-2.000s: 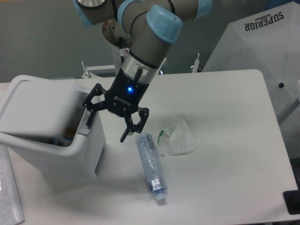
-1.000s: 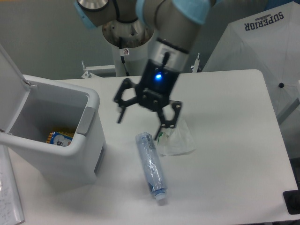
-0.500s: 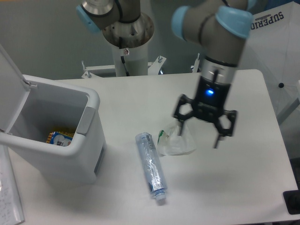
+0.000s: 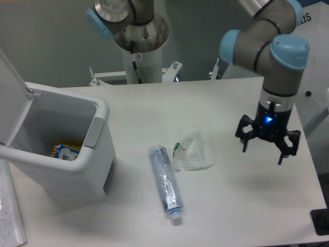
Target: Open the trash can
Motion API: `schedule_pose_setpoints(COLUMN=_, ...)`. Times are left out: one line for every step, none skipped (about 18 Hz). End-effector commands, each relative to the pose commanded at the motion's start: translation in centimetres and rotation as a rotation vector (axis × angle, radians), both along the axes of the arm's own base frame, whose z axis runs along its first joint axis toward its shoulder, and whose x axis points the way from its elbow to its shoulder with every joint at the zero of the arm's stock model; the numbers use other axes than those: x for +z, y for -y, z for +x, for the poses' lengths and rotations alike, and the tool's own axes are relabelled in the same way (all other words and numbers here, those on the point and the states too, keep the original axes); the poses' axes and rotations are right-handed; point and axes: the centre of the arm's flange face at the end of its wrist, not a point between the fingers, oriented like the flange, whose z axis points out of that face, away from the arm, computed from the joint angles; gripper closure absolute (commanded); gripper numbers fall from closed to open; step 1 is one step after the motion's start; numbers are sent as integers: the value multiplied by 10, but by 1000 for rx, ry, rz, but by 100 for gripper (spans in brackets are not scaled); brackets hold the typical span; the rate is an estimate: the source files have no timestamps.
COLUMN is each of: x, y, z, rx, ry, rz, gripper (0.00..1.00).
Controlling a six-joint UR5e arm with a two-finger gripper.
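The trash can, a big white boxy bin, stands at the table's left side. Its lid is swung up and back on the far left, and the grey push-tab shows on the front rim. Inside lies a blue and orange packet. My gripper hangs above the table's right side, far from the bin, open with nothing between its fingers.
A clear plastic bottle lies on its side mid-table. A crumpled clear plastic bag rests just right of it. A white umbrella-like cover stands at the back right. A dark object sits at the lower right edge.
The lid went from nearly down to fully raised. My open gripper left the bin's front rim and swept right across the table to the right side.
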Motion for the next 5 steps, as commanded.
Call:
schedule_pose_setpoints(x=-2, y=2, z=-1, rx=2, ry=-2, rz=-19, gripper=0)
schedule_pose_setpoints(x=-6, y=3, z=-2, rx=7, ry=-2, rz=-36, gripper=0)
schedule_pose_setpoints(x=-8, y=4, z=-1, rx=9, ry=-1, rz=-51, gripper=0)
schedule_pose_setpoints(x=-9, y=4, z=-1, rx=10, ry=-3, rz=-60, gripper=0)
schedule_pose_setpoints(x=-8, y=4, z=-1, rx=10, ry=-2, rz=-62, gripper=0)
